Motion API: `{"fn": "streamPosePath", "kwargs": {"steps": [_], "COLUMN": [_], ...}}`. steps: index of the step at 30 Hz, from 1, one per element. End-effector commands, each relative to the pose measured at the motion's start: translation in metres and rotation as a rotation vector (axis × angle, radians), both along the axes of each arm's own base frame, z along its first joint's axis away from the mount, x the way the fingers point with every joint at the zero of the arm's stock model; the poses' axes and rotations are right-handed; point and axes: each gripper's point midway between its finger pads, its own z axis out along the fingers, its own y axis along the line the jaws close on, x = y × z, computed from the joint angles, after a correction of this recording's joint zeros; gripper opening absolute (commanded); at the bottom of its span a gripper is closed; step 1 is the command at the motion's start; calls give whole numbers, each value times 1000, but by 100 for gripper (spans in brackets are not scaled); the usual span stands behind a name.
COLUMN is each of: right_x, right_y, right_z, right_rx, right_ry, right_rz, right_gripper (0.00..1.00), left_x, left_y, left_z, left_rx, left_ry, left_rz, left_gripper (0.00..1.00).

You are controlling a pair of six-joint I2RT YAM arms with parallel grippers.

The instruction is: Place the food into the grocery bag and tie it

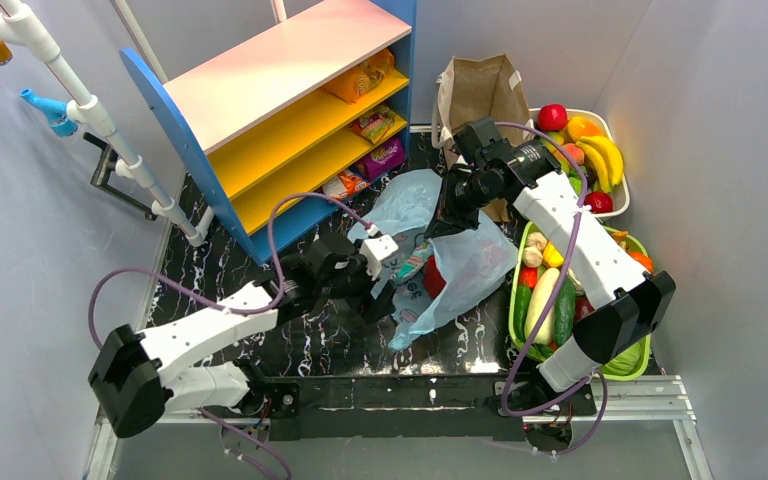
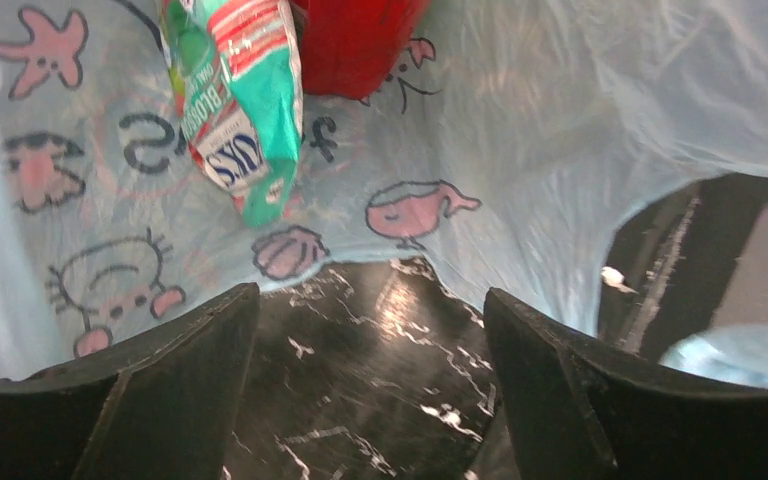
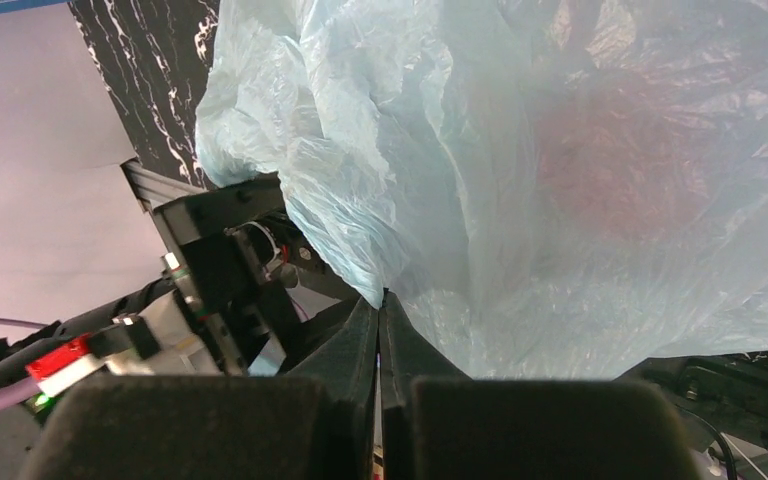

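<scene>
Across the middle of the black, white-veined bench (image 1: 210,265) I had the grocery bag (image 1: 472,262) spread out. It was thin, translucent light-blue film, softly crumpled and printed inside with pink sea creatures. Its far-left side lay near the foot of the blue-and-yellow shelf unit (image 1: 290,70), which was hard-edged and flat-topped. Its right side ran just beside the rim of the green basket (image 1: 516,300) of plastic vegetables. Behind it stood the stiff brown paper bag (image 1: 480,90), with a white basket (image 1: 622,200) of fruit to that bag's right. Most bare bench showed to the left, between the shelf unit and my left arm, while the green basket left little room on the right.

Inside the grocery bag lay the food. I saw a teal-and-white packet (image 2: 245,110) of crinkly foil with lettering, tilted with one corner down on the film. A glossy red packet (image 2: 360,40) touched it just beyond. From the right wrist view, the red packet read through the film only as a dull blur.

I had the right tool (image 3: 380,335) pinched tight on a fold of the bag's upper edge, holding it raised off the bench. The left tool (image 2: 365,305) stood wide, gripping nothing. Its dark fingers were low at the bag's mouth, with bare bench between them and the film's edge just ahead.
</scene>
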Motion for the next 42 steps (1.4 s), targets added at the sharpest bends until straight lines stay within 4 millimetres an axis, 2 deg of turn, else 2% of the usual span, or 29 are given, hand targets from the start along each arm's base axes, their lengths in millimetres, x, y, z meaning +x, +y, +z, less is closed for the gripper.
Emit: {"fn": "streamPosePath", "kwargs": {"steps": [1,6,8,9,11,15,17,18,19,20,23,26,29,33,38,42], "right_x": [7,10,11,12,13,14,15,14,15,15,17,22,26,31,28,21], "right_y": [2,4,5,5,5,5,4,4,3,2,-3,-10,-17,-24,-32,-34], "right_z": [0,-2,-3,-3,-3,-5,-6,-7,-7,-7,-7,-7,-9,-12,-24,-34], "right_rx": [0,-1,-7,-10,-15,-22,-26,-30,-33,-39,-55,-72,-82,-99,-134,-140], "right_ry": [-28,-18,-16,-16,-19,-11,-7,-5,-6,-5,-15,-29,-34,-41,-32,-9], "right_rz": [-7,-4,-2,1,6,16,24,30,31,35,35,29,24,25,43,54], "right_gripper": [1,1,1,1,1,1,1,1,1,1,1,1,1,1,1,1], "left_x": [24,49,57,60,65,78,81,81,81,80,70,41,15,-8,-9,-9], "left_y": [-26,-34,-37,-38,-43,-50,-51,-52,-52,-53,-49,-37,-19,11,42,49], "left_z": [4,-11,-19,-24,-33,-44,-49,-51,-51,-48,-27,-5,25,67,125,178], "left_rx": [-39,-9,8,19,35,31,47,65,81,92,84,78,47,21,2,-6], "left_ry": [-174,-242,-245,-238,-222,-222,-220,-211,-197,-187,-154,-98,-92,-129,-181,-205], "left_rz": [-94,-40,-22,-15,-3,43,42,37,30,22,7,-65,-108,-111,24,46], "left_gripper": [83,87,84,77,52,38,23,8,0,0,0,0,0,0,0,0]}}
